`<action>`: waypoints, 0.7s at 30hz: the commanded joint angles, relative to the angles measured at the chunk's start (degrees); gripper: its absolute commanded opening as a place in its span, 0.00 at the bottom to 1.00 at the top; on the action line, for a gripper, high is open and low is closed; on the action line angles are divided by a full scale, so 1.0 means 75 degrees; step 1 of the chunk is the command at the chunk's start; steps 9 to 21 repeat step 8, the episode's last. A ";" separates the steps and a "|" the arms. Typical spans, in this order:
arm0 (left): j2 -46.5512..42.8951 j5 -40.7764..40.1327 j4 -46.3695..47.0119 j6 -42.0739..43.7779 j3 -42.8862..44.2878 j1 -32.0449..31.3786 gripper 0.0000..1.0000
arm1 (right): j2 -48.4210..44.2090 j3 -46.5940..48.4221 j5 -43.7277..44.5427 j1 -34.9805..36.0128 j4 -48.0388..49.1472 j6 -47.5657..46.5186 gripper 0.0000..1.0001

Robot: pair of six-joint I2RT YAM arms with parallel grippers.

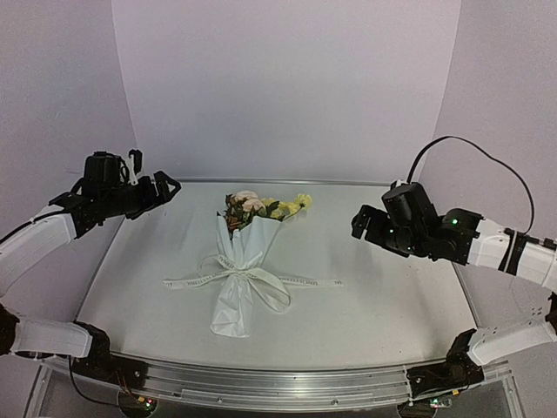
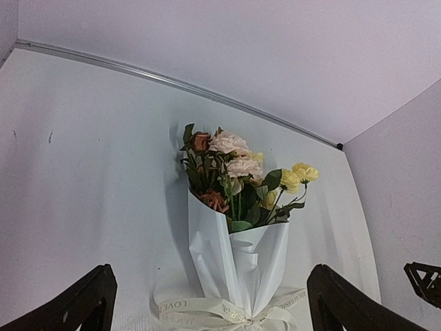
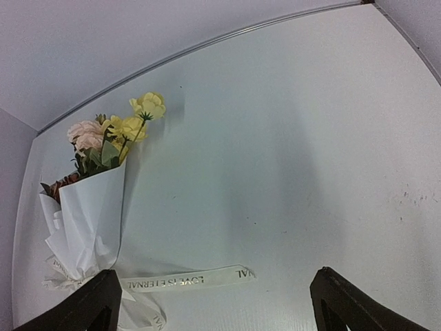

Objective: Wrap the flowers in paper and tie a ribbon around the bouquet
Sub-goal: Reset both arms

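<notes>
Closest in the overhead view are the left arm's base and the right arm's base at the table's near edge. Mid-table lies the bouquet, with its flowers toward the far wall and the paper tail toward the bases. The ribbon is knotted round its waist, with tails spread to both sides. The left gripper hangs raised off to the bouquet's left and the right gripper off to its right. Both have jaws spread wide, holding nothing, well apart from the bouquet.

From the left wrist, the dark left fingers frame the bottom corners. The bouquet lies ahead between them, untouched, blooms pointing away.

From the right wrist, the right fingers stand wide. The bouquet lies far to the left, and one lettered ribbon tail runs along the table just beyond the fingertips.
</notes>
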 commanded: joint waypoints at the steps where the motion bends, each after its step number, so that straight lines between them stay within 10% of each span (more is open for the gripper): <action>1: -0.0276 -0.0204 0.0009 0.0123 0.0244 -0.0014 1.00 | -0.0170 -0.0075 0.0323 0.0024 -0.0016 -0.0061 0.98; 21: -0.0388 -0.0246 0.0052 0.0148 0.0161 -0.0014 1.00 | -0.0193 -0.0118 0.0380 0.0023 -0.0014 -0.0038 0.98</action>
